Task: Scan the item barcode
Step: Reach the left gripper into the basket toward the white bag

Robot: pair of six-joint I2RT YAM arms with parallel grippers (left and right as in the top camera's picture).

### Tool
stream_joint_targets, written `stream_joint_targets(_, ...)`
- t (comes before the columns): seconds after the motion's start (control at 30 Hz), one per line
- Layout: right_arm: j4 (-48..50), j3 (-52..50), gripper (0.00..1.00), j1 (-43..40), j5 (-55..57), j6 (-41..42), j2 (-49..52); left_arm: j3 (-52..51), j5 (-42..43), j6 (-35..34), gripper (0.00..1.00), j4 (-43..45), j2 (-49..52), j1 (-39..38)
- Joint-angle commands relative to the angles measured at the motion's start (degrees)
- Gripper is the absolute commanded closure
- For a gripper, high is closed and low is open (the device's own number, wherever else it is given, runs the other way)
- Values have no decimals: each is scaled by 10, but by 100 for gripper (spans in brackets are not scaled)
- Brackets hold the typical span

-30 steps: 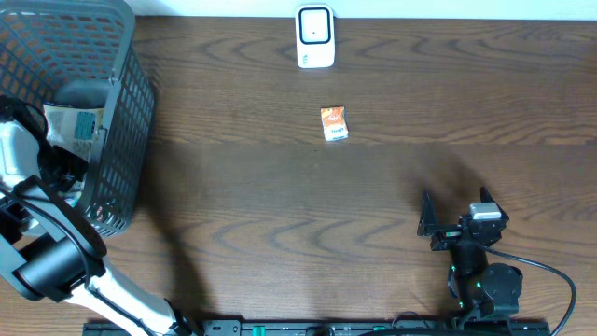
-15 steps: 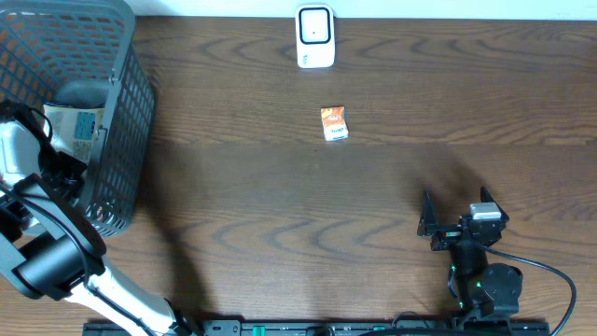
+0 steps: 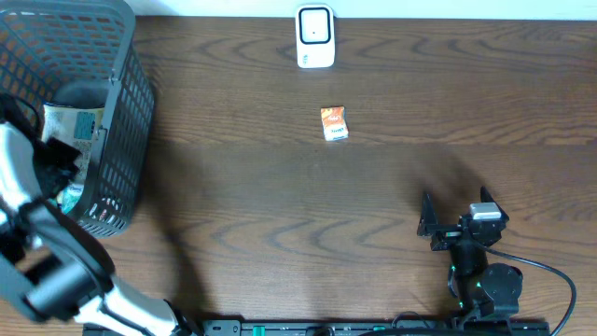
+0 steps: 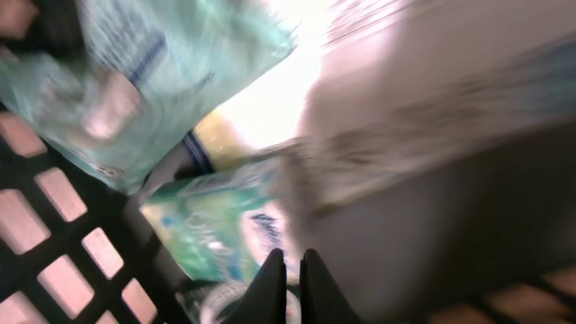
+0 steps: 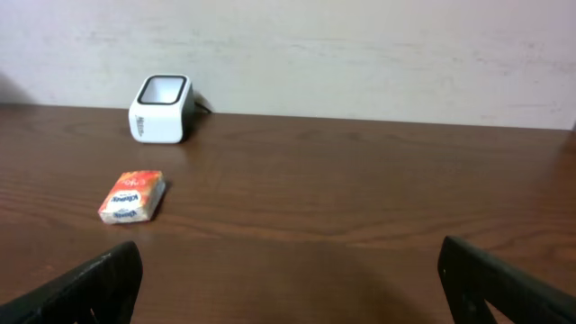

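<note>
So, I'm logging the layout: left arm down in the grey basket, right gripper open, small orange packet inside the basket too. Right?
Not quite: the orange packet is not in the basket; it lies on the table, apart from the white scanner, as the overhead view shows. The rest holds.

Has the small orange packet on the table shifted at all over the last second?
No. The small orange packet lies in the same spot as before, the same gap away from the white box-shaped scanner in the overhead view.

The packet point(image 3: 334, 123) lies before the scanner point(image 3: 315, 37); the basket point(image 3: 131, 117) stands far left.
</note>
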Motion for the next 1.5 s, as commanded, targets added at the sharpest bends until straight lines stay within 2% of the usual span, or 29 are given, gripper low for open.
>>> stream_joint_targets(0.0, -2, -1, 1, -2, 0, 0, -3, 12, 55, -3, 93, 24, -104, 2)
stream_joint_targets(0.27, -2, -1, 1, -2, 0, 0, -3, 12, 55, -3, 93, 81, -258, 1)
stream_joint_targets(0.3, -2, -1, 1, -2, 0, 0, -3, 12, 55, -3, 90, 80, -267, 1)
stream_joint_targets(0.4, -2, -1, 1, -2, 0, 0, -3, 12, 52, 11, 47, 68, -275, 2)
stream_joint_targets(0.47, -2, -1, 1, -2, 0, 0, -3, 11, 52, 38, 33, 56, -271, 2)
stream_joint_targets(0.6, -2, -1, 1, -2, 0, 0, -3, 7, 52, 103, 30, 39, -249, 2)
stream_joint_targets(0.7, -2, -1, 1, -2, 0, 0, -3, 7, 46, 125, 26, 35, -227, 2)
stream_joint_targets(1.07, -3, -1, 1, -2, 0, 0, -3, 4, -90, 135, 24, 0, -148, 3)
stream_joint_targets(1.3, -2, -1, 1, -2, 0, 0, -3, -14, -92, 140, 24, -3, -119, 3)
stream_joint_targets(1.47, -2, -1, 1, -2, 0, 0, -3, -16, -93, 207, 24, -31, -94, 3)
